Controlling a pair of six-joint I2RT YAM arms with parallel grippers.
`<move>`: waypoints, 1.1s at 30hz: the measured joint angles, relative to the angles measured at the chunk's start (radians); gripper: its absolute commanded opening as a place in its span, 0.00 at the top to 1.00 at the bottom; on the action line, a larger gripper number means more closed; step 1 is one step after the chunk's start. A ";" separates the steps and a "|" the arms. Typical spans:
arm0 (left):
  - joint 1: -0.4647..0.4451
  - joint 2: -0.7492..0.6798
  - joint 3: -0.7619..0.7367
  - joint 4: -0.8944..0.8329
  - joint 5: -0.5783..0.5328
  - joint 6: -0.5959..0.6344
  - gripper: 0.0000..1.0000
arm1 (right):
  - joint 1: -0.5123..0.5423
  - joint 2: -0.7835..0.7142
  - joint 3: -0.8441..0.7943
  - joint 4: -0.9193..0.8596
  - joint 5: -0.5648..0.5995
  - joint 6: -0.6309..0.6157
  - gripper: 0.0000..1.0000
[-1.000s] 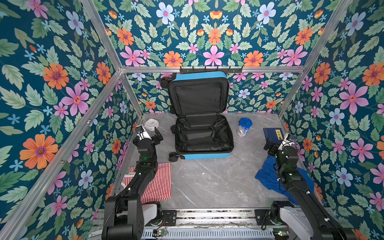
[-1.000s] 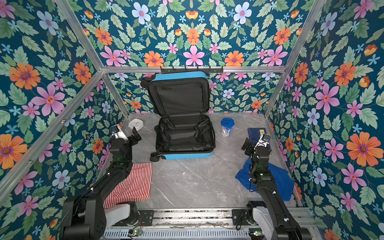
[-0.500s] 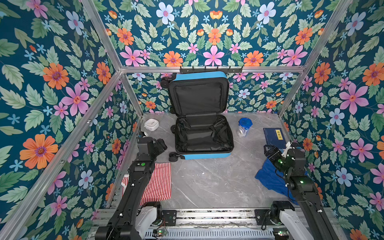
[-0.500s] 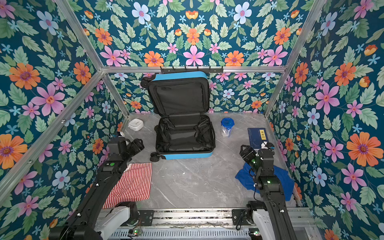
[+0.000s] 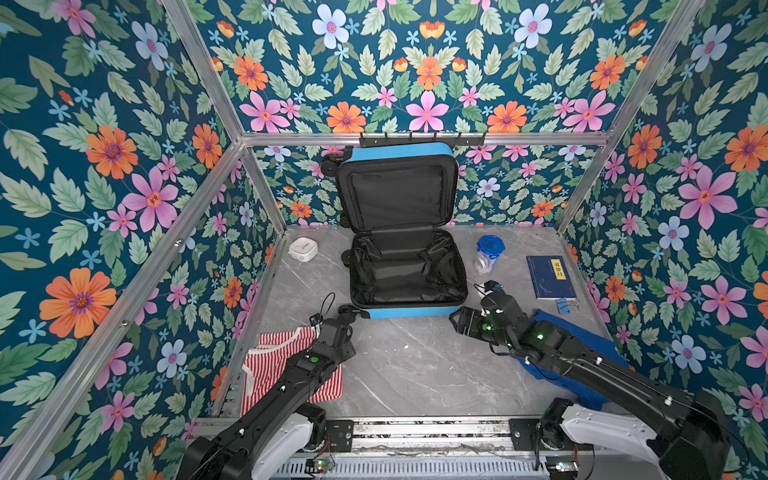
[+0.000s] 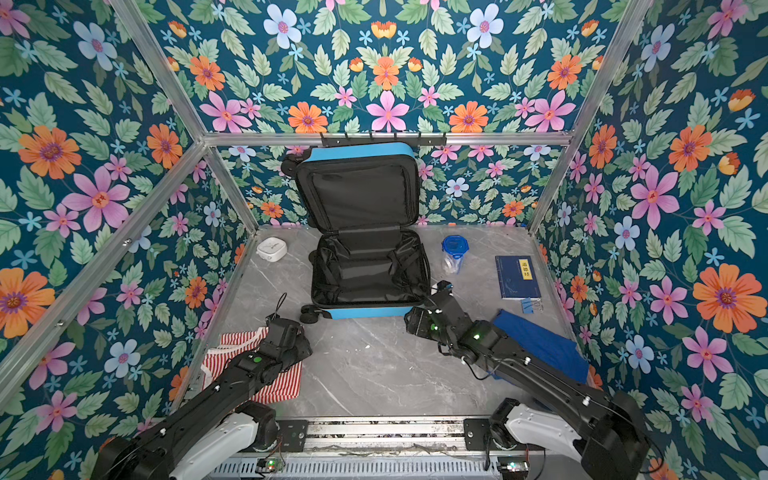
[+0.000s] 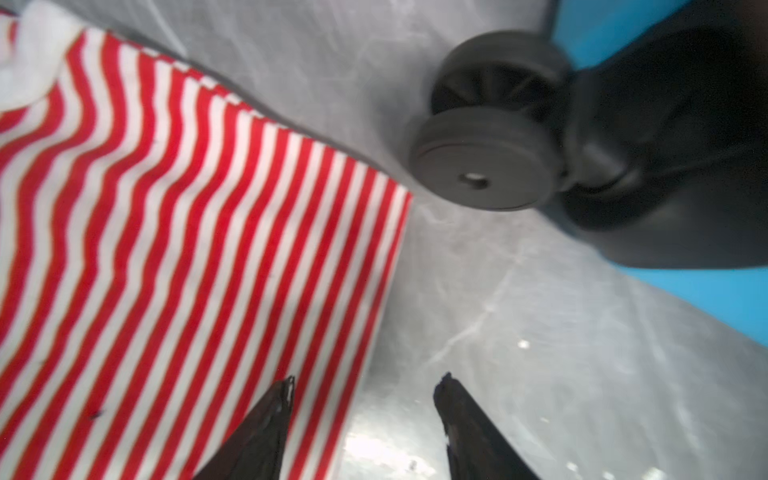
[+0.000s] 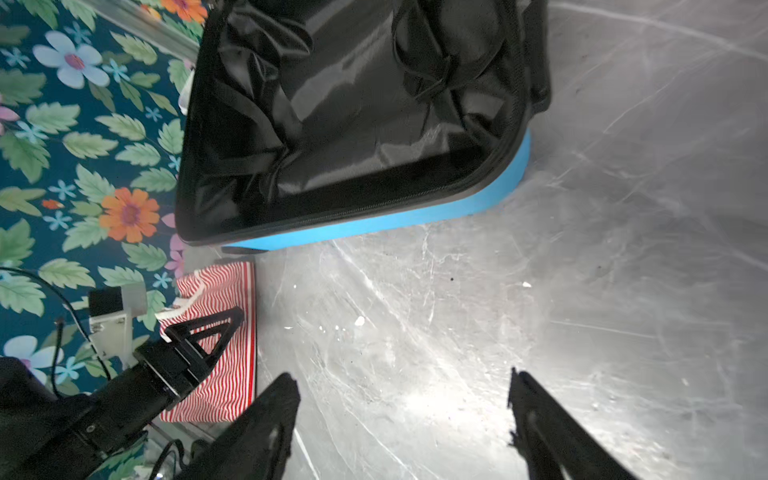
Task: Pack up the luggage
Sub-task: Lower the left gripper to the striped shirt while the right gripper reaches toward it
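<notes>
The luggage [image 5: 403,270] lay open at the middle back of the bench [image 5: 415,365]: sky-blue shell, black lining with loose straps, lid upright against the rear wall. Only the top views showed that lid. The left wrist view showed a black wheel [image 7: 486,166] close beside the striped cloth [image 7: 187,249]. The left tool [image 7: 365,384] stood partly open and empty at the cloth's edge. The right tool [image 8: 405,382] gaped wide over bare bench, holding nothing.
</notes>
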 measured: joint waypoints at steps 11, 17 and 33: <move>-0.012 0.055 -0.052 0.092 -0.026 -0.015 0.63 | 0.037 0.100 0.064 0.035 0.014 0.039 0.20; -0.012 0.068 -0.069 0.145 0.006 -0.019 0.93 | 0.037 0.091 0.066 0.031 0.033 0.041 0.20; -0.152 0.060 -0.048 0.156 0.186 -0.045 1.00 | 0.037 0.071 0.100 -0.033 0.080 0.042 0.19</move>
